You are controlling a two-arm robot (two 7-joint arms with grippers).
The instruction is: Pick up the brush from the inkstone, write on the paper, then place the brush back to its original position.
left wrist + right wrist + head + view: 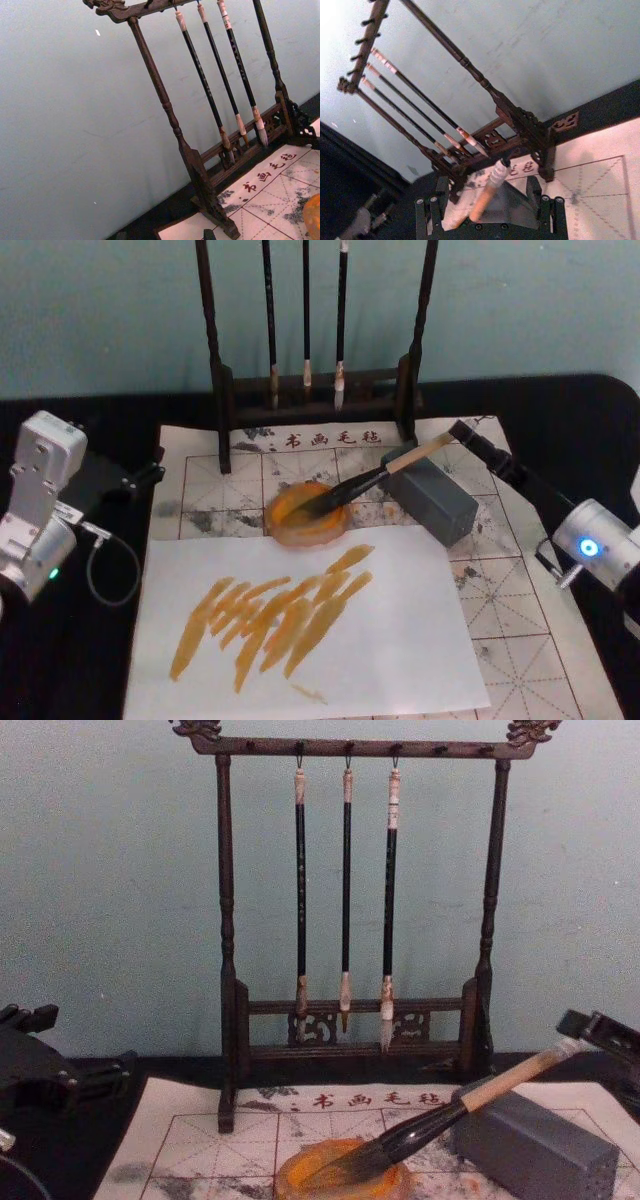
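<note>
The brush (365,482) lies slanted, its dark bristles in the round orange-stained inkstone (300,518) and its tan shaft propped on a grey block (440,502). My right gripper (462,432) sits at the shaft's white-wrapped end. In the right wrist view its fingers (547,212) stand wide apart, open, with the brush (487,192) between them, untouched. The paper (520,610), off-white with a reddish grid and red characters, covers the table. A plain white sheet (400,640) with orange strokes lies on it. My left gripper (145,478) stays parked at the paper's far left corner.
A dark wooden rack (310,390) with three thin hanging brushes stands at the back edge of the paper, right behind the inkstone. In the chest view the grey block (530,1150) sits right of the inkstone (340,1175). A black cable loops by the left arm.
</note>
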